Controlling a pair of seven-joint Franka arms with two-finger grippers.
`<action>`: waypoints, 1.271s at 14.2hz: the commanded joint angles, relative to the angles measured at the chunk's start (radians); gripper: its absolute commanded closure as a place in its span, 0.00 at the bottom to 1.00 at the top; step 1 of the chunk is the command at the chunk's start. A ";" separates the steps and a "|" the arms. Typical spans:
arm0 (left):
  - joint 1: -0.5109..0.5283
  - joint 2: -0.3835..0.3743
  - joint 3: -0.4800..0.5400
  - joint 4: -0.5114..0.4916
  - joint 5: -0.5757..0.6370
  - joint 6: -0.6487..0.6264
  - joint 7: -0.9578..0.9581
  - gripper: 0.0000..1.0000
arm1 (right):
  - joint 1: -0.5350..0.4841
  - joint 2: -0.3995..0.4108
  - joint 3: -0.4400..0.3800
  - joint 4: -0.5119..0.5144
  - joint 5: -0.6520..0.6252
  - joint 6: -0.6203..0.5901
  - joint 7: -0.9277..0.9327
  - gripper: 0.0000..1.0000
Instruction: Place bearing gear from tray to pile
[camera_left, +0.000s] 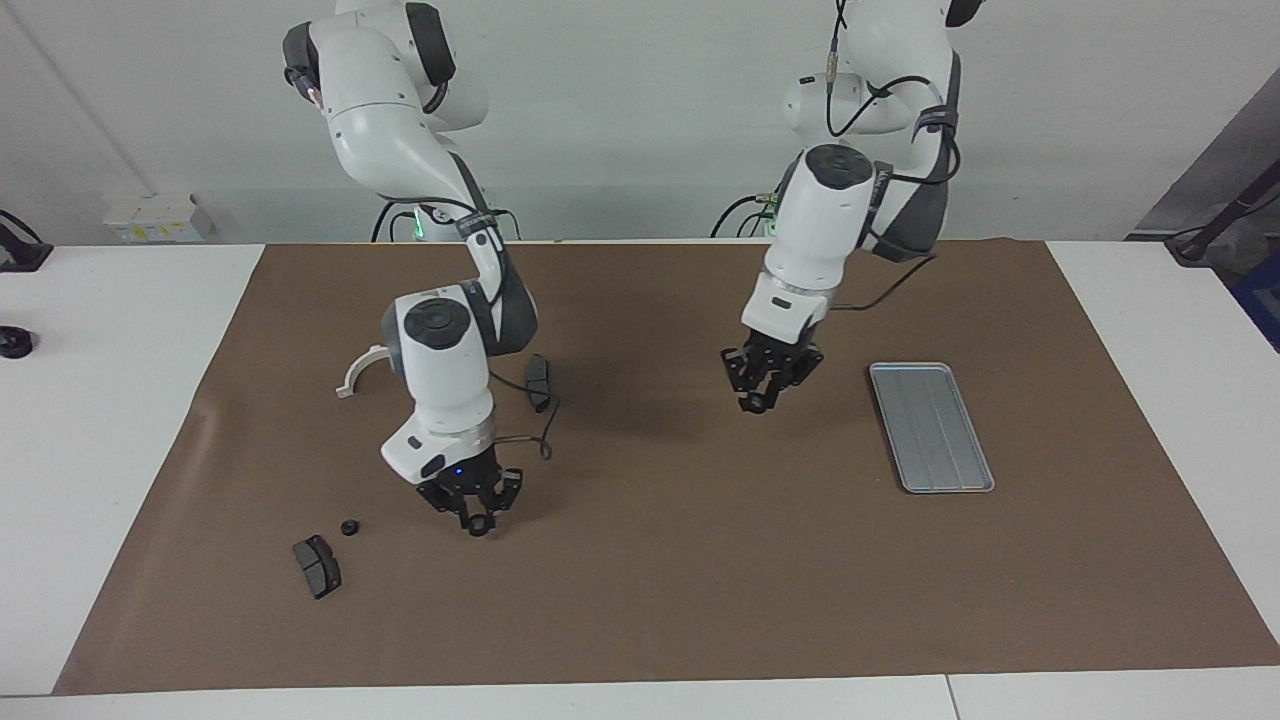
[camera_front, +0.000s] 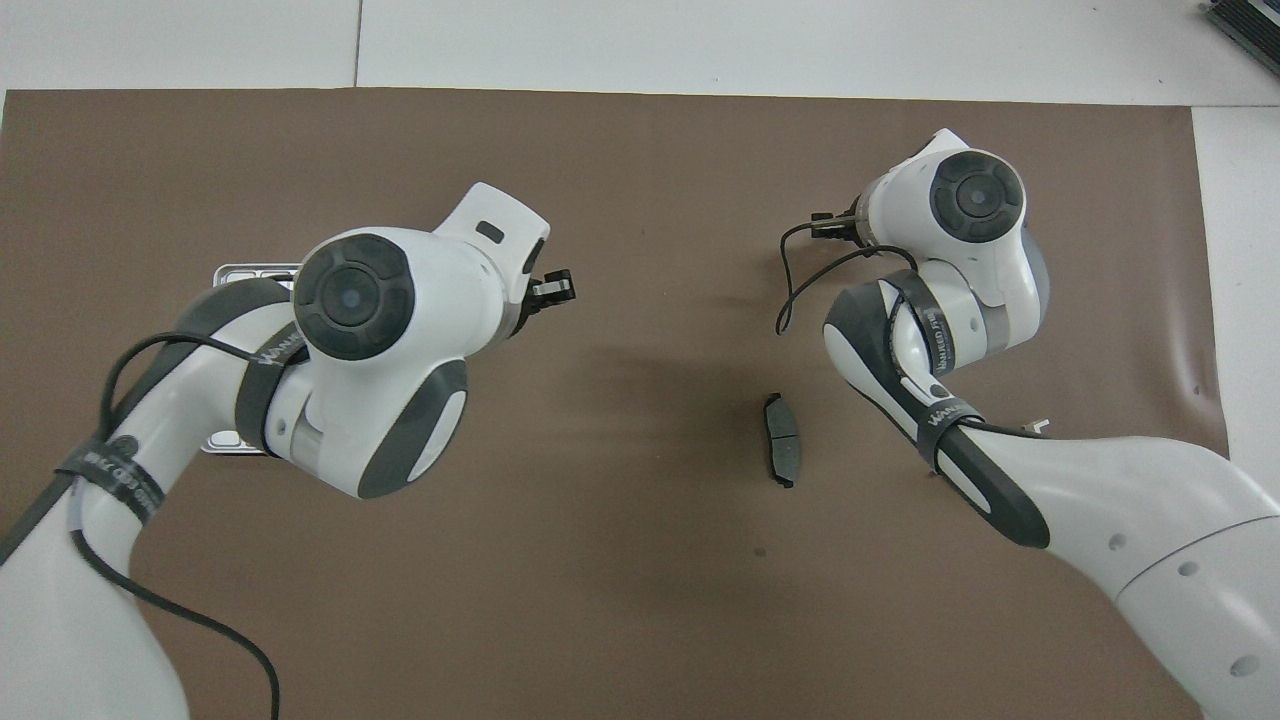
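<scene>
Nearest the facing camera, a dark grey brake pad (camera_left: 317, 566) lies on the brown mat (camera_left: 650, 600) toward the right arm's end of the table (camera_left: 120, 450), with one small black gear (camera_left: 349, 527) just beside it, slightly nearer the robots. Right gripper (camera_left: 480, 524) hangs low over the mat beside that gear, its jaws closed on a small black ring gear. Left gripper (camera_left: 758, 403) hangs over bare mat between the tray (camera_left: 930, 427) and a second brake pad (camera_left: 539, 382); its jaws seem to pinch a small dark piece, but I cannot tell for certain. Tray lies flat toward the left arm's end, its visible surface bare. White half-ring bracket (camera_left: 360, 372) lies nearer the robots.
</scene>
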 joint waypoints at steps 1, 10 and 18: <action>-0.085 0.109 0.021 0.039 0.015 0.093 -0.079 1.00 | -0.048 0.005 0.016 0.001 -0.006 0.003 -0.042 0.92; -0.160 0.311 0.038 0.083 0.169 0.270 -0.257 0.70 | -0.083 0.014 0.016 -0.008 -0.005 0.016 -0.036 0.33; -0.081 0.203 0.038 0.090 0.172 0.123 -0.264 0.00 | 0.059 0.013 0.022 0.018 0.032 0.019 0.101 0.33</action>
